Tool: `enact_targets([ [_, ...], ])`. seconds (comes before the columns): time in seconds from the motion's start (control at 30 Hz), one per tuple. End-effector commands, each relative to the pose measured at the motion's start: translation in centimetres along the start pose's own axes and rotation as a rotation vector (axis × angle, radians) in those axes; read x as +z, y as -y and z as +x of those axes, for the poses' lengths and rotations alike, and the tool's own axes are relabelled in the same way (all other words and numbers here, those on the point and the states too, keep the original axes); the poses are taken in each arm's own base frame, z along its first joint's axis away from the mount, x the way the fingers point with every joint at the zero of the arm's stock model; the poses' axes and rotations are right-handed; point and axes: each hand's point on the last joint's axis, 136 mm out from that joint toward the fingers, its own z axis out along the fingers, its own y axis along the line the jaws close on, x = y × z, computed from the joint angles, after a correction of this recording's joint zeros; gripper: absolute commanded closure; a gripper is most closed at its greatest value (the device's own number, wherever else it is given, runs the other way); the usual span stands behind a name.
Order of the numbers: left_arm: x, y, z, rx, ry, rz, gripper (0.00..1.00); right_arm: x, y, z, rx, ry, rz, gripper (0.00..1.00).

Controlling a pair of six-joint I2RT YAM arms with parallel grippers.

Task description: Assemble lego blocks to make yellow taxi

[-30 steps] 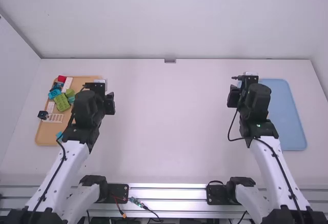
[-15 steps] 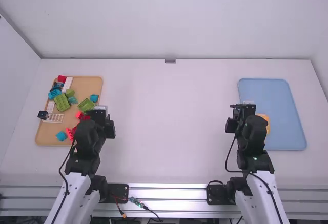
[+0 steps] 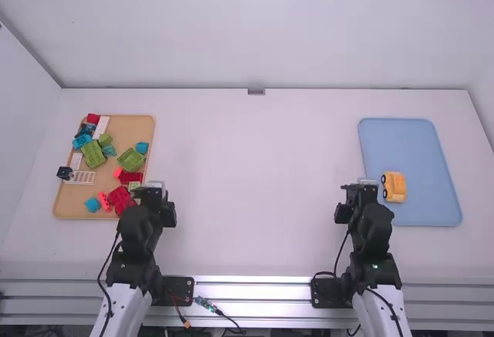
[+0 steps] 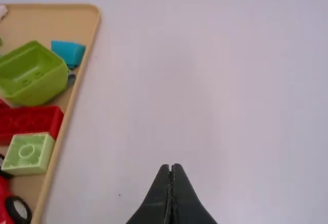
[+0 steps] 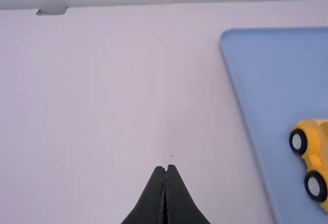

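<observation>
Because the yellow plastic taxi [image 3: 394,187] lies on the flat blue tray [image 3: 432,144], apart from the loose multicoloured plastic blocks [image 3: 94,154], it seems finished; the left black gripper [image 4: 172,167] and right black gripper [image 5: 165,168] sit empty (presumably parked), fingers clenched.

High view forward-down from behind; nearer wrist views, all including the far table edge [image 3: 193,89].

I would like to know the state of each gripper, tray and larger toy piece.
Left gripper: shut.
Right gripper: shut.
Yellow car: ungripped, on blue tray.
Blue tray: holding the car.
Tan tray: holding loose pieces.
Green tub: open side up.
</observation>
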Motion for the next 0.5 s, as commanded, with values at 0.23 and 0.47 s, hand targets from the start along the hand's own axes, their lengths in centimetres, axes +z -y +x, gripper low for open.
enact_targets([
  [0.23,-1.0,0.2,-2.8,0.007,0.141,0.010,1.00,-0.5,-0.1,-0.6,0.002,0.099,-0.002,1.00],
  [0.47,-1.8,0.2,-4.5,0.007,0.224,0.011,1.00,-1.3,-0.1,-2.5,0.000,0.188,-0.002,1.00],
])
